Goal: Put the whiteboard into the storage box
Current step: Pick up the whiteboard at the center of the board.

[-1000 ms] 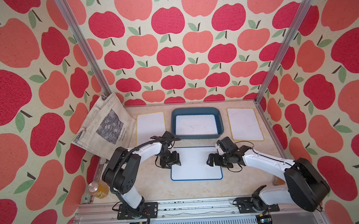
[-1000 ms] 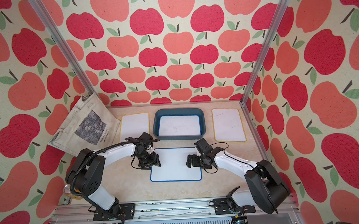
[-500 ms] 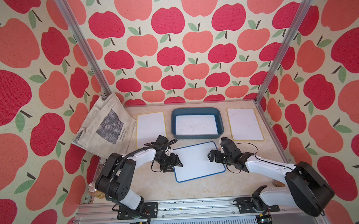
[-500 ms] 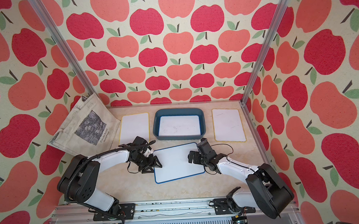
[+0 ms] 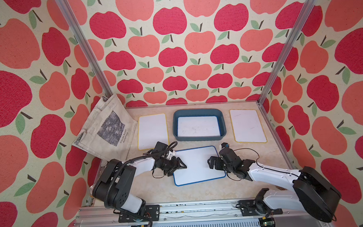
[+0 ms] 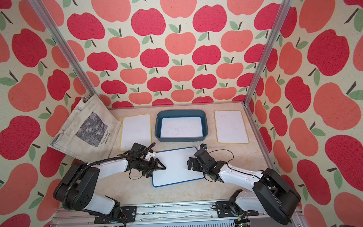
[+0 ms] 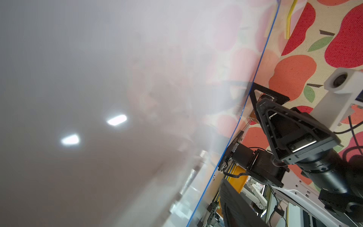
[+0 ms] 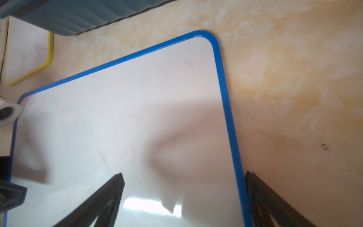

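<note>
Left gripper: jaws apart, straddling one short edge of the blue-edged whiteboard. One finger lies over the white face and the other sits just off the rim, with nothing clamped.
Right gripper: jaws apart, straddling the opposite short edge. One finger is over the face and the other is on the table side of the rim, with no grip.
Blue-edged whiteboard: on the table between the grippers, a little askew. It is just in front of the storage box, not in it, and I cannot tell whether it lies fully flat.
Storage box: a stored whiteboard covers its floor.
Surroundings: a yellow-edged whiteboard lies on the left arm's side of the box and a second yellow-edged whiteboard on the right arm's side. A tote bag leans in the corner.
Risk, pickup: the board is thin and glossy, so closing fingers may skid it across the table instead of biting.
Risk, coordination: if one arm pinches or lifts first, the board could pivot and slip free.
Risk, placing: the box looks barely larger than the board. An askew entry could catch the rim and leave the board perched, or shove the box.
</note>
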`<state>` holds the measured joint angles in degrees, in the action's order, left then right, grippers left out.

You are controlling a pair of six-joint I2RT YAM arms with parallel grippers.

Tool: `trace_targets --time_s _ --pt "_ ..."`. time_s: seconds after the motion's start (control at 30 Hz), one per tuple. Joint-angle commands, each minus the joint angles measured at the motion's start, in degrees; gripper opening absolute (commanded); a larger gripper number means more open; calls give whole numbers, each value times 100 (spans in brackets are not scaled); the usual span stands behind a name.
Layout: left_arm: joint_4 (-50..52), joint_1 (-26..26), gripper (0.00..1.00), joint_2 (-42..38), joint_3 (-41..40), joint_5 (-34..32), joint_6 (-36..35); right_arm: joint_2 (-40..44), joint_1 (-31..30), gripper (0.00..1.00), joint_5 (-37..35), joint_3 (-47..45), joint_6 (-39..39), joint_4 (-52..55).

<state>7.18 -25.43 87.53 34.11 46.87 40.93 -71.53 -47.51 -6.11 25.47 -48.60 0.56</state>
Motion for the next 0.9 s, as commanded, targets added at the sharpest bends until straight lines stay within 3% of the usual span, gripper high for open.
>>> trace_targets --time_s 0.0,0.33,0.7,0.87 --pt "135 -144 68 153 -83 -750 159 -82 -404 99 2180 -20 -448 871" --pt "1845 412 68 -945 146 -829 -519 227 -53 99 2008 -72 -140 1454" --pt "2367 760 68 -1687 246 -369 -671 -193 13 99 2242 -173 -124 924" --pt "2122 829 66 -1868 79 50 -564 -456 13 99 2401 -239 -210 518"
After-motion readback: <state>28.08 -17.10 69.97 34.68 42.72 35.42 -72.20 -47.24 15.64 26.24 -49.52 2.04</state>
